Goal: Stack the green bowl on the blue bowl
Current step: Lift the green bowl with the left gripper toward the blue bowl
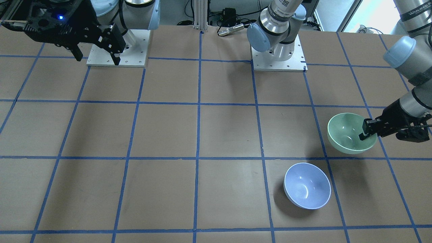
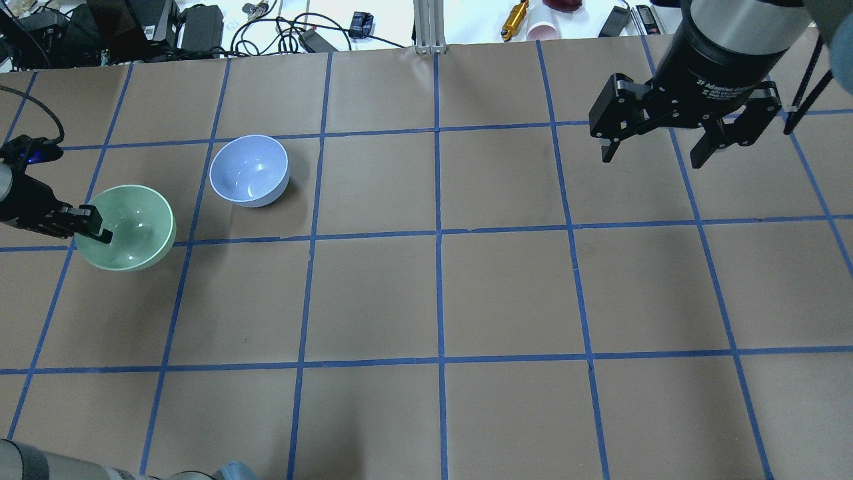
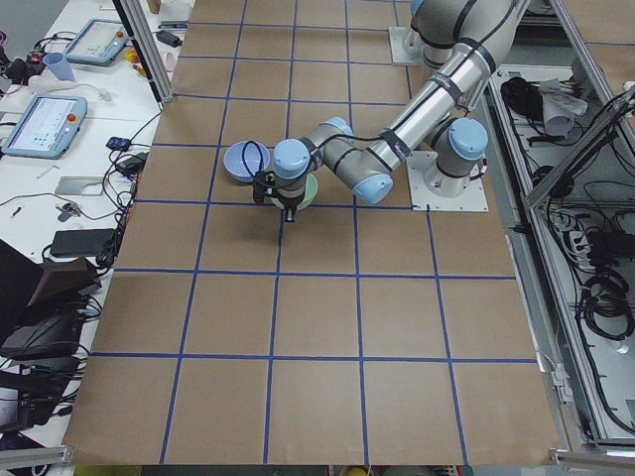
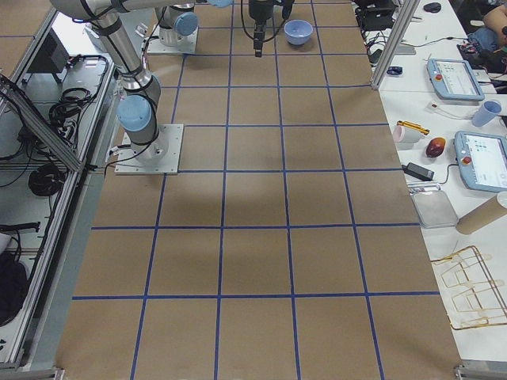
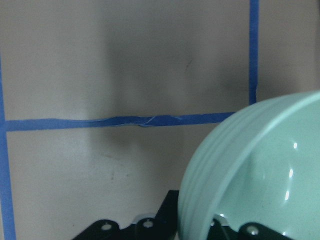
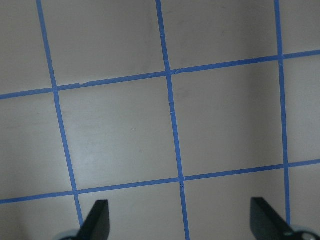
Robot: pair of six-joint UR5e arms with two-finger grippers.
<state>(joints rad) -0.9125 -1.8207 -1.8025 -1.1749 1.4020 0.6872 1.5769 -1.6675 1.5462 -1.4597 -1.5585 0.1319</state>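
Observation:
The green bowl (image 1: 349,135) is at the table's left end, tilted and apparently raised a little off the paper. My left gripper (image 1: 367,130) is shut on its rim, one finger inside the bowl and one outside. It shows the same way in the overhead view, gripper (image 2: 93,227) on green bowl (image 2: 133,230), and the bowl fills the lower right of the left wrist view (image 5: 260,175). The blue bowl (image 1: 307,185) stands upright and empty on the table one square away (image 2: 248,170). My right gripper (image 2: 660,143) is open and empty, high over the far right.
The table is brown paper with a blue tape grid (image 2: 436,233). The two arm bases (image 1: 278,54) stand at the robot's edge. Cables, a cup and tools (image 2: 533,23) lie beyond the far edge.

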